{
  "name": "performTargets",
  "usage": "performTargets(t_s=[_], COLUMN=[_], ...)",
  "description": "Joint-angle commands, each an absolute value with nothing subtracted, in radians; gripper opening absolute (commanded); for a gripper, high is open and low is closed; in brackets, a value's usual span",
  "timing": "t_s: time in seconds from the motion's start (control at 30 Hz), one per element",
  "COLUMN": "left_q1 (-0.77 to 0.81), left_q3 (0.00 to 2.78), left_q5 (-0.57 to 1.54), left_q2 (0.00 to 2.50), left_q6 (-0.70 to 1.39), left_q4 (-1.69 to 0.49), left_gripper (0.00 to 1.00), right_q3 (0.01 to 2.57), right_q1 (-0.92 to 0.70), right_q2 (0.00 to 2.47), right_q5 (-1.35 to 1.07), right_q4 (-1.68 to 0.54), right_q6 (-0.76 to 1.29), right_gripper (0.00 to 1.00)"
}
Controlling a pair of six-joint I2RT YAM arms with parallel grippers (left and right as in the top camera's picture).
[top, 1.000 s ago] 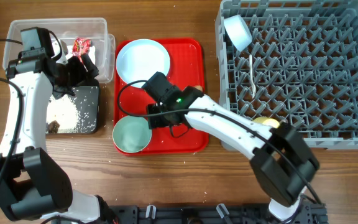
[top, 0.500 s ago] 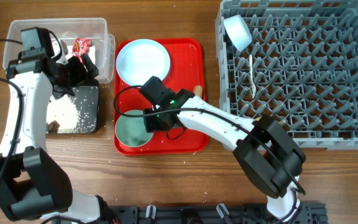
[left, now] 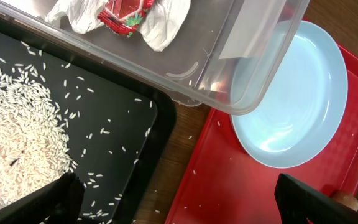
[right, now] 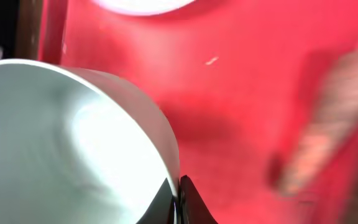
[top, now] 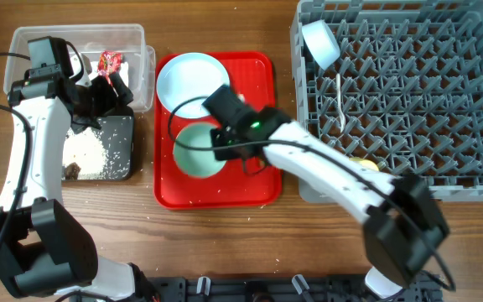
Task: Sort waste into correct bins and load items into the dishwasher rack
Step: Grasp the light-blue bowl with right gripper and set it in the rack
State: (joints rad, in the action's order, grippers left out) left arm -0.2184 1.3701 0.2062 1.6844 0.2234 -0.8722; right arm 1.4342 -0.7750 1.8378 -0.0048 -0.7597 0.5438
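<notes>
Red tray under right gripper, clamped on a bowl rim; plate beside, perhaps touching.

Overhead light is bright and even, the view sharp except for the blurred right arm and bowl, the shadows soft. The left wrist view is crisp, with glare on the clear tub and the plate. The right wrist view is smeared by blur across the bowl and the red tray.
</notes>
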Motion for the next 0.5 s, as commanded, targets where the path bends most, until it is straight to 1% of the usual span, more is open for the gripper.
performTargets(t_s=[0.0,0.1,0.17,0.3,0.4,0.47], left_q1=[-0.223,-0.223,-0.223,-0.223,-0.223,-0.223], left_q3=[1.382,1.382,1.382,1.382,1.382,1.382], left_q5=[0.208,0.208,0.208,0.208,0.208,0.208], left_q2=[1.663,1.663,1.663,1.663,1.663,1.663], left_q6=[0.218,0.218,0.218,0.218,0.218,0.218], left_q4=[-0.873,-0.873,-0.872,-0.873,-0.873,-0.872], left_gripper=[1.00,1.00,1.00,1.00,1.00,1.00], right_q3=[1.455,1.455,1.455,1.451,1.451,1.451], right_q1=[-0.702,-0.632,-0.617,-0.612,-0.567,-0.517], right_q2=[1.699,1.579,1.512,1.538,1.626,1.689], right_q5=[0.165,0.421,0.719,1.108,1.297,1.316], right_q4=[-0.786,-0.809,-0.825,-0.820,-0.816,-0.808], right_q6=[0.476,0.470,0.467,0.335,0.256,0.128], right_gripper=[0.04,0.04,0.04,0.04,0.04,0.04])
